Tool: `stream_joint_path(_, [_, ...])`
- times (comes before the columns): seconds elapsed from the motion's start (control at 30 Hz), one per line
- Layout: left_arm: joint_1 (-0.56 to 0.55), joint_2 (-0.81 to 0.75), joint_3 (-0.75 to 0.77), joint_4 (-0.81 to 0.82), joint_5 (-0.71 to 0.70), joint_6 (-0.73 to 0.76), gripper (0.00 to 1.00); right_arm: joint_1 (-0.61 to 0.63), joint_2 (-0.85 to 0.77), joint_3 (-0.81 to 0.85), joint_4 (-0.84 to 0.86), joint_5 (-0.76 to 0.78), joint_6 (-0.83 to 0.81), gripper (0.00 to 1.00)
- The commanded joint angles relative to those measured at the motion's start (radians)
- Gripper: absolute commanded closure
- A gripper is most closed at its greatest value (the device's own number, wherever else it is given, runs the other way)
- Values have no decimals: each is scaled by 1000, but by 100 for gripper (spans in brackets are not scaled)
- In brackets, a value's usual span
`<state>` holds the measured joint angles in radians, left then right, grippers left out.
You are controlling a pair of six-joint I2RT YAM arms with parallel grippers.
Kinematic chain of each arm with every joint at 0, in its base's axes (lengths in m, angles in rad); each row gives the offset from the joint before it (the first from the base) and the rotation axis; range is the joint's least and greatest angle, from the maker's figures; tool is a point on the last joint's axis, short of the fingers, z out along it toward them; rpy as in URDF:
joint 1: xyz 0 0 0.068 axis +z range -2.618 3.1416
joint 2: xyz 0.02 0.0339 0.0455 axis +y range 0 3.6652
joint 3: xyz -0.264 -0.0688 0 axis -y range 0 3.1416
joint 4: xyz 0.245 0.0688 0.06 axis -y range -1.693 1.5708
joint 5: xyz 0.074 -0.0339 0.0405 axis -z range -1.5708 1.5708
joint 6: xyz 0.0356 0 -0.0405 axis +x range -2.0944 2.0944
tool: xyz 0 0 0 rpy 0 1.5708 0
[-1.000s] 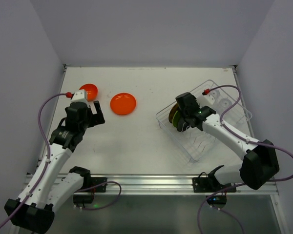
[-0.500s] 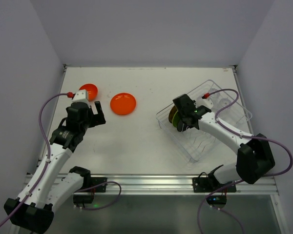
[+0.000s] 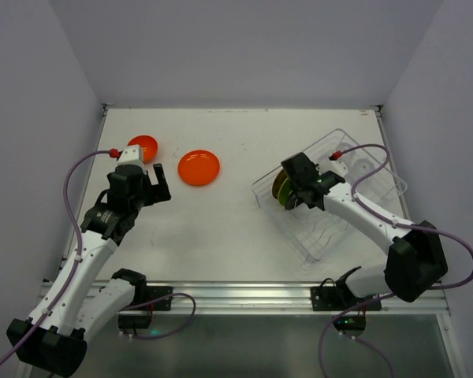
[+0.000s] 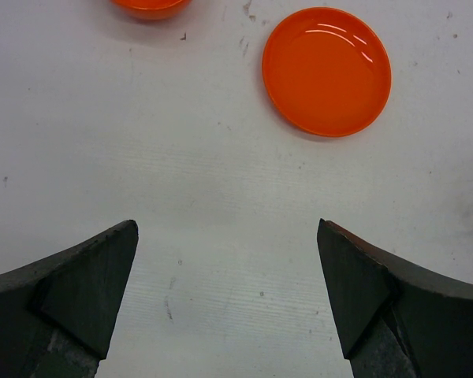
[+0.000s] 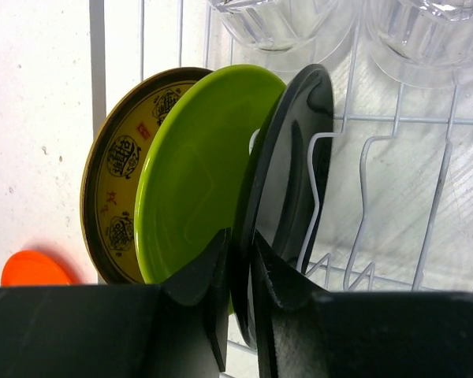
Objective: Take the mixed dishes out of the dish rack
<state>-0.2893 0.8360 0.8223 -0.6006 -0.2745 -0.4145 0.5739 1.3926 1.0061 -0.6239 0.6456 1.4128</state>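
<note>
While low in the dish rack (image 3: 314,238), right end effector (image 5: 238,260) tight on glossy round dark plate (image 5: 293,150); left end effector (image 4: 228,236) agape.

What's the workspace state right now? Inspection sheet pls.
Surface: white table, a few small marks.
Job's things: patterned plate, green plate and dark plate stand on edge in the rack; clear cups behind them, count unclear. Orange plate and bowl lie on the table.
Clutter: nothing seen.
Grippers: left gripper open above bare table; right gripper closed on the dark plate's rim.
Cables: purple cables loop from each wrist; the right one arcs over the rack.
Surroundings: plain walls, metal rail at near edge.
</note>
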Motion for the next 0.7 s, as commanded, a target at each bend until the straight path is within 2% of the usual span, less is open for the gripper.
stream_joint_path(0.0, [-5,-3,0,27,-8,23,0,-5,-47,22,0,63,25,100])
stream_joint_path(0.5, [-5,-12,0,28,0,25,0,-5,-289,-24,102,49,-179,100])
stream_joint_path(0.67, [-5,-37,3,25,-19,22,0,-3,-418,-72,214,11,-379,100])
